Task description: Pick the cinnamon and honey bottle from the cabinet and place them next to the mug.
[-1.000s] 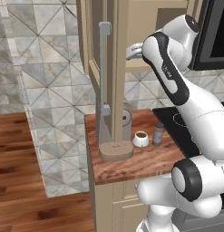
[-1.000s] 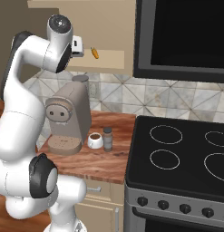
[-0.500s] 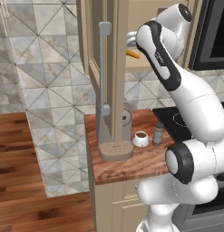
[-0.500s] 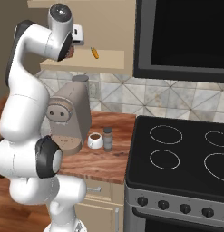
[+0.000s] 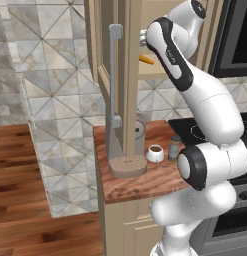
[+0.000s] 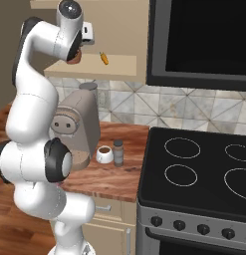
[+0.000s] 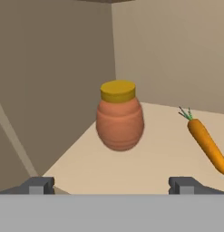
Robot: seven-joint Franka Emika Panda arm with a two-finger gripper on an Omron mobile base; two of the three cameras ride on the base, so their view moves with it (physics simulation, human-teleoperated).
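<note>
- Tiled kitchen wall [image 5: 55, 75] rises behind a wooden counter [image 5: 145, 180], with a black stove [image 6: 194, 184] beside it.
- Beige cabinet [image 5: 127, 60] hangs above the counter, its door open, long grey handle [image 5: 113, 80] facing out.
- Grey coffee machine [image 6: 77, 124] stands on the counter below the shelf.
- White arm reaches up into the cabinet; the gripper [image 7: 111, 185] has its jaws spread wide, holding nothing.
- Honey bottle [image 7: 119, 116] stands upright on the shelf, ahead of the fingertips and apart from them.
- Carrot [image 7: 207, 144] lies on the shelf near the bottle.
- Mug [image 6: 104, 154] sits on the counter, the cinnamon [image 6: 118, 152] just beside it.
</note>
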